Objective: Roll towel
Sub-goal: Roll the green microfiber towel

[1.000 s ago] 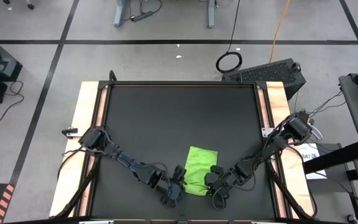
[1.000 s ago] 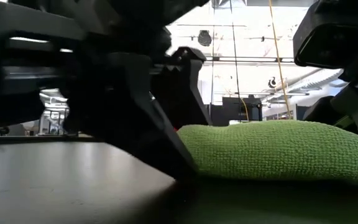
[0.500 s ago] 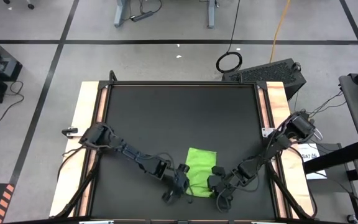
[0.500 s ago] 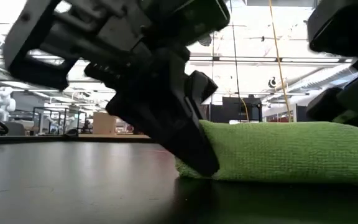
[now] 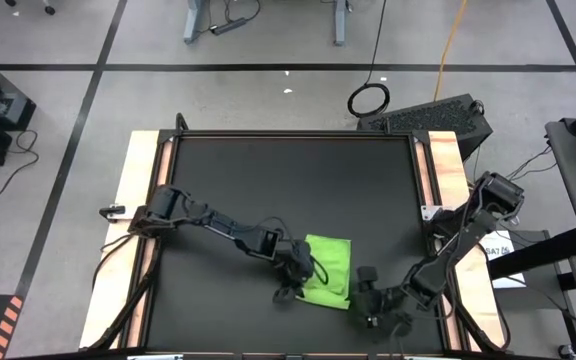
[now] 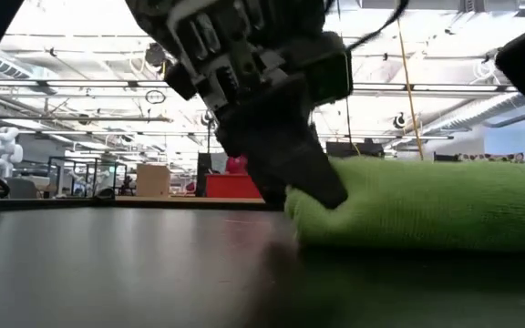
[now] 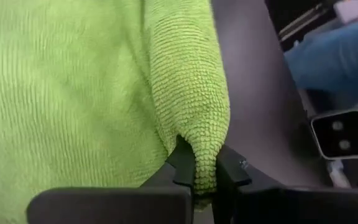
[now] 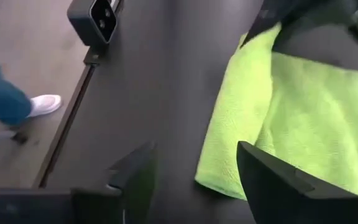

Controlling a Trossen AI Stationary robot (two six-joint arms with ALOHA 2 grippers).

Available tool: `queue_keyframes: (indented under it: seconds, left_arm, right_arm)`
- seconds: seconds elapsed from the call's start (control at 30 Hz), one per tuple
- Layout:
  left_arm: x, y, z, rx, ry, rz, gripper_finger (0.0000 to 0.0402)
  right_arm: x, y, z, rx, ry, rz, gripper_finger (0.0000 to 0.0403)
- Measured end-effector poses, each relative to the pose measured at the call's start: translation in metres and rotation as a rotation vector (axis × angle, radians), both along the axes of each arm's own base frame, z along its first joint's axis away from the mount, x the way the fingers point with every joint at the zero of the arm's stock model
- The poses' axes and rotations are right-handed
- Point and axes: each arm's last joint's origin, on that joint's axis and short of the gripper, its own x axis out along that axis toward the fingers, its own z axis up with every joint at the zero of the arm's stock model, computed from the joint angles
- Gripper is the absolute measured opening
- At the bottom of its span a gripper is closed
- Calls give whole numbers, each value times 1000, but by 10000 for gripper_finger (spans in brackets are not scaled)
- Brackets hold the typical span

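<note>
One towel (image 5: 328,270) is seen, lime green, lying on the dark tabletop (image 5: 288,190) toward its near edge, with its long axis running from near edge to far edge. At the towel's left edge a fold of the cloth is clamped between the closed fingers of the left pincer (image 7: 206,177), so this arm is judged the one placed to roll it. Beside the towel's near right corner, clear of it, the right pincer (image 8: 194,171) is spread wide and empty. Two pincers are counted.
</note>
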Motion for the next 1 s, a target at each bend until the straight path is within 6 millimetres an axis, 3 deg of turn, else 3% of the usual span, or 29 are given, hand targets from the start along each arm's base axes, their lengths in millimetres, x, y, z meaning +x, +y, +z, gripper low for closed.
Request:
queue_keyframes:
  seconds: [0.27, 0.63, 1.0]
  left_arm:
    - [5, 17, -16, -149, 167, 107, 19]
    - [8, 30, -19, -268, 297, 191, 18]
    - [0, 34, -26, -269, 428, 238, 18]
  right_arm:
    - [-3, 5, -4, -92, -69, -22, 203]
    - [6, 11, -22, -250, -63, 20, 203]
    - [6, 8, -47, -390, 13, -40, 203]
